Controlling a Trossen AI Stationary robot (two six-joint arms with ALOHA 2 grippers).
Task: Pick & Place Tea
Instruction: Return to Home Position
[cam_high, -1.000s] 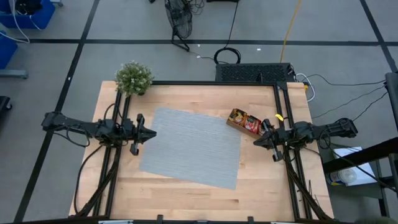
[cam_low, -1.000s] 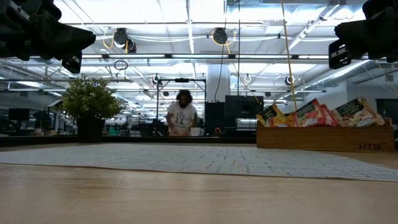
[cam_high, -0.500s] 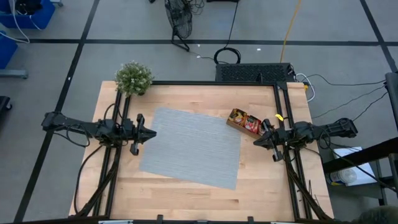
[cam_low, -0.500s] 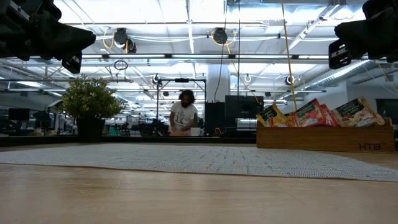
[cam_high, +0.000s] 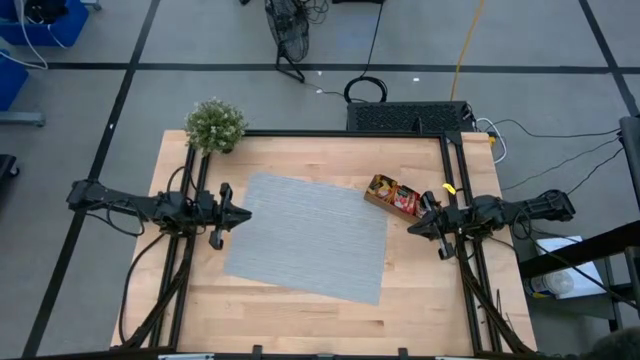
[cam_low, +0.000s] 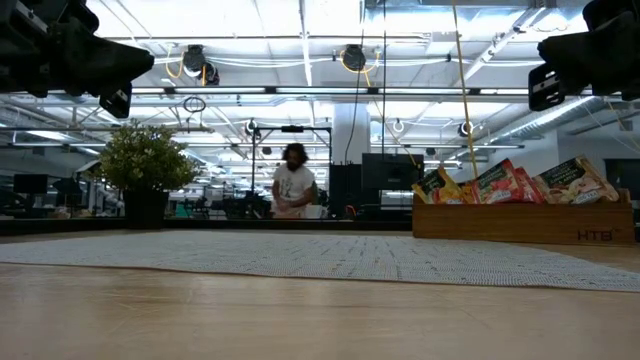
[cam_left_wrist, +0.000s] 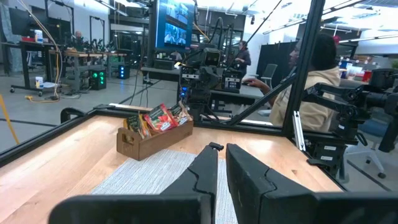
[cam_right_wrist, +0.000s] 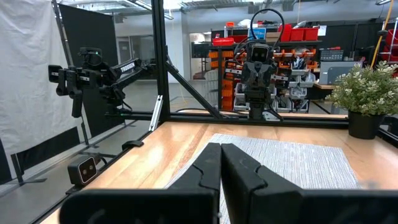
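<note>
The tea (cam_high: 392, 195) is several small sachets, red, orange-yellow and pale with green, standing on edge in a brown wooden tray (cam_low: 520, 221) at the table's far right, just off the corner of the grey mat (cam_high: 310, 238). The left wrist view shows the sachets (cam_left_wrist: 158, 118) across the mat. My left gripper (cam_high: 245, 213) hangs shut above the mat's left edge, level and pointing right, with nothing in it (cam_left_wrist: 221, 149). My right gripper (cam_high: 410, 228) hangs shut at the mat's right edge, just near of the tray, pointing left, with nothing in it (cam_right_wrist: 219, 148).
A potted plant (cam_high: 215, 125) stands at the table's far left corner. Black frame rails (cam_high: 455, 170) run along the table's left, right and far sides. The mat lies flat on the wooden table (cam_high: 300, 315). A person (cam_low: 292, 190) stands in the room far behind.
Both arms and everything on the table have kept still. Only the person in the room behind has shifted a little.
</note>
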